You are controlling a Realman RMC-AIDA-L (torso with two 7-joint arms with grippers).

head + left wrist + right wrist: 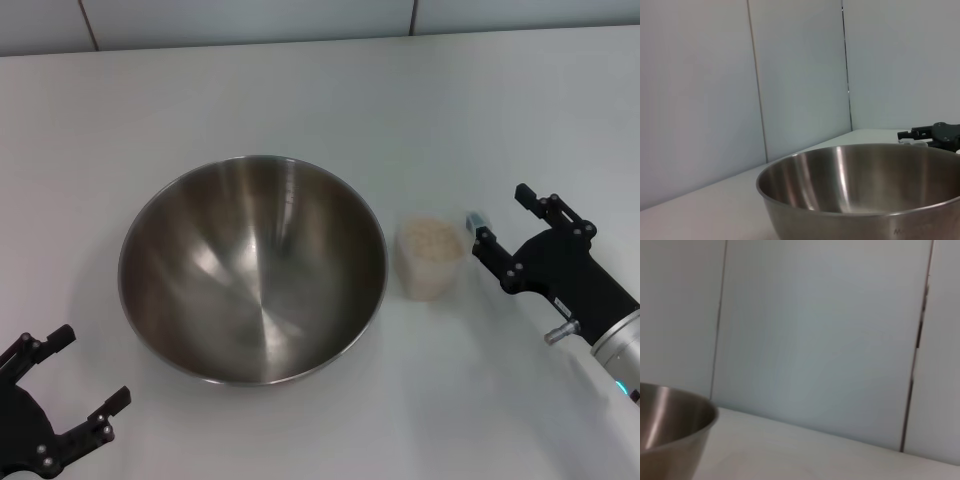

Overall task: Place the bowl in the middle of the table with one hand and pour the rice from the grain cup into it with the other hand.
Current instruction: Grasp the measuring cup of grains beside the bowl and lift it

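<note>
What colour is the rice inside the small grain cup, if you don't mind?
The rice is pale off-white with a beige tinge, shown best in the head view.

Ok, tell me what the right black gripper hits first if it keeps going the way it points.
Probably the small clear bluish item beside the grain cup of rice: the open right black gripper points toward it, with almost no gap between. Its height above the table is unclear.

Left black two-pronged pincer (62,385): at 7 o'clock, low, prongs spread apart, holding nothing.
Right black two-pronged pincer (503,218): at 3 o'clock, prongs apart, pointing toward 10 o'clock, on silver cylindrical wrist (620,355).
</note>
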